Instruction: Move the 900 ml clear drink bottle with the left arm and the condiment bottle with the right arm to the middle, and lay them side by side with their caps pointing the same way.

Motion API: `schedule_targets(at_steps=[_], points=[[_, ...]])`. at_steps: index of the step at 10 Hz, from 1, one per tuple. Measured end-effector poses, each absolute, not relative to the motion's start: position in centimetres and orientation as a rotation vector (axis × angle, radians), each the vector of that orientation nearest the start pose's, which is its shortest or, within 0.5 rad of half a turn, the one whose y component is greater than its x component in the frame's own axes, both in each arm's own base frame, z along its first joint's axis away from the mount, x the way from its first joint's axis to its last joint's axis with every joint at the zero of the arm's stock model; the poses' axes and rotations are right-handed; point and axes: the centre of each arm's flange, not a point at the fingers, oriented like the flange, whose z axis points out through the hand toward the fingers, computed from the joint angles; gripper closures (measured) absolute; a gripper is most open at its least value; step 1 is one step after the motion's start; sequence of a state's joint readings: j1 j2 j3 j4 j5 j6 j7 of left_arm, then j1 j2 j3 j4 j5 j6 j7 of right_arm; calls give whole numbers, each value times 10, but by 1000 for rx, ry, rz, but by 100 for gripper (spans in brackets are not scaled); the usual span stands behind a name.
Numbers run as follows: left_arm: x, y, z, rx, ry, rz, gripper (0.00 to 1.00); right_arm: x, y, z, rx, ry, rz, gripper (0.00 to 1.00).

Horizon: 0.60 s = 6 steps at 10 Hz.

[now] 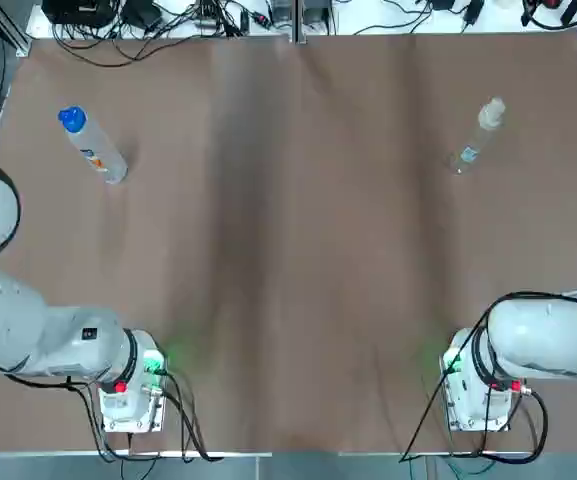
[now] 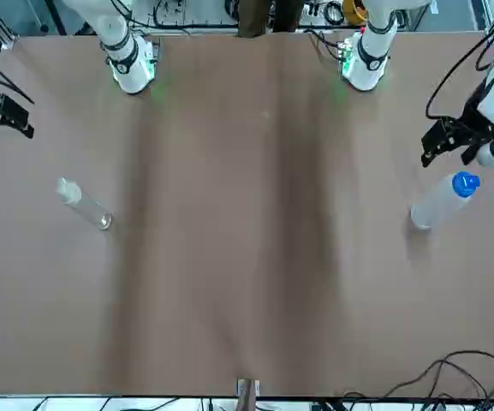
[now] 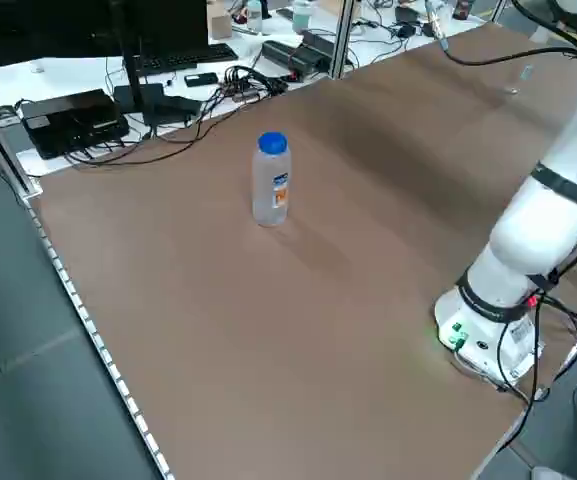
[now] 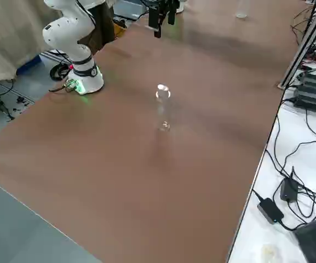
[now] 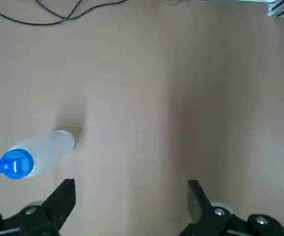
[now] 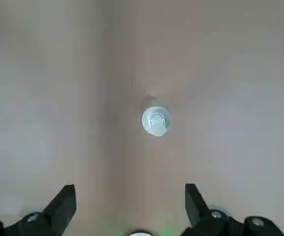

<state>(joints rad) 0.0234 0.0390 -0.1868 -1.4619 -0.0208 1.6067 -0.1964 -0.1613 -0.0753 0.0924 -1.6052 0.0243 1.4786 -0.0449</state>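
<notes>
Top view: the brown table (image 1: 288, 260) carries two bottles, well apart. The left gripper (image 5: 129, 189) hangs near the drink bottle (image 1: 93, 148), fingers spread and empty. The right gripper (image 6: 129, 191) does likewise near the condiment bottle (image 1: 475, 140). The blue-capped drink bottle stands far left. The smaller condiment bottle, seemingly upright, stands far right.

Shot from overhead onto the table (image 1: 288, 260), from its far edge facing back, diagonally from raised spots at either side, and downward from each wrist, sharing the blue-capped bottle (image 1: 93, 147) across overhead, front, left-side and left-wrist views.
</notes>
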Motion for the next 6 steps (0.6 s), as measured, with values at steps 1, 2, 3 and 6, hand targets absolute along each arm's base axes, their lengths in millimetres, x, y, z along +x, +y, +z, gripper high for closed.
schedule_targets(at_steps=[1, 2, 3, 6], points=[[563, -90, 659, -3188, -64, -160, 0, 520, -31, 641, -3120, 36, 79, 2], [564, -82, 660, -3189, -90, -162, 0, 520, -31, 641, -3120, 36, 79, 2], [565, -75, 660, -3189, -109, -161, 0, 520, -31, 641, -3120, 36, 79, 2], [573, -63, 631, -3186, -142, -40, 0, 520, -31, 641, -3120, 36, 79, 2]])
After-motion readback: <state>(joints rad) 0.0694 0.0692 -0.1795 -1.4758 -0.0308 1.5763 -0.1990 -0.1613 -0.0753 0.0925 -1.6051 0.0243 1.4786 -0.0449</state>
